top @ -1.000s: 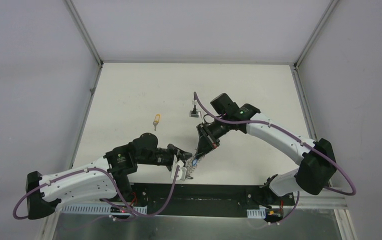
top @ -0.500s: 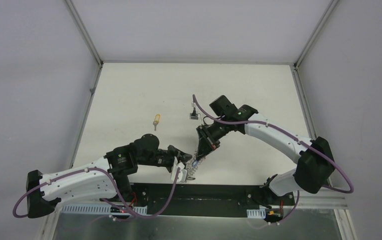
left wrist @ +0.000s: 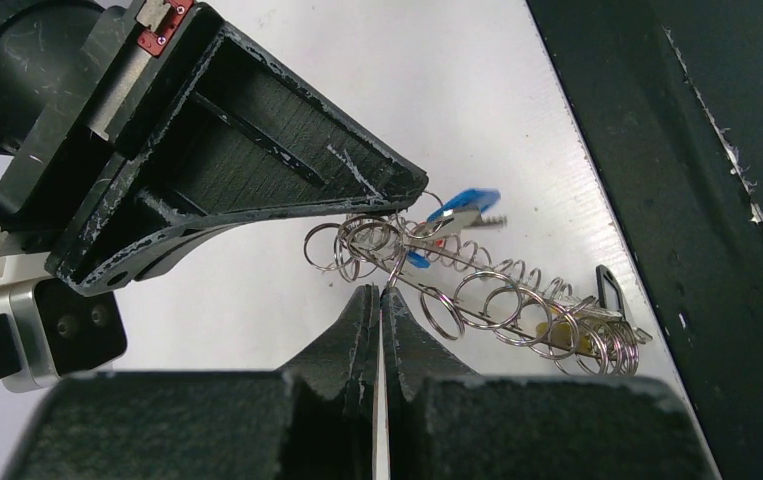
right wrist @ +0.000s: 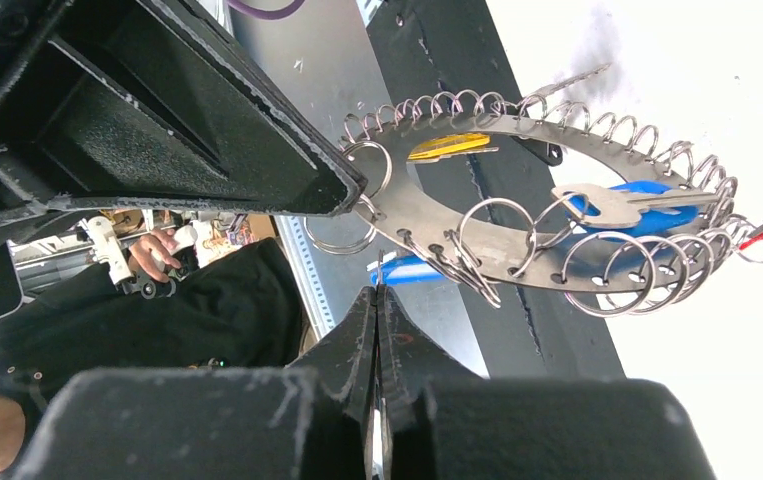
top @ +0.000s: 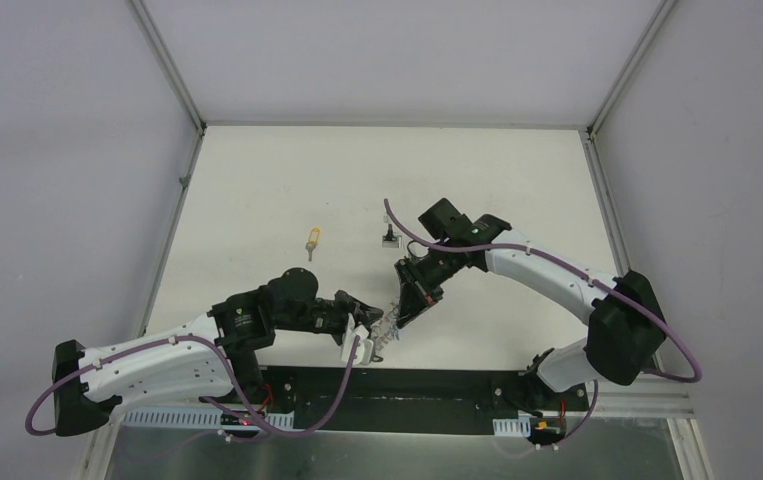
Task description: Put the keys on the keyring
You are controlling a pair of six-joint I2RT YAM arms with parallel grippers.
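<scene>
Here, the left gripper (left wrist: 381, 300), fingers pressed together, pinches the keyring (left wrist: 502, 300) near the table (top: 287, 180) front edge, presenting its coils to the equally clamped right gripper (left wrist: 412, 192), possibly nipping a blue key (left wrist: 465, 198).

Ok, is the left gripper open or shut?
Shut: in the left wrist view, the left gripper's fingers press together, tips pinching the keyring.
</scene>
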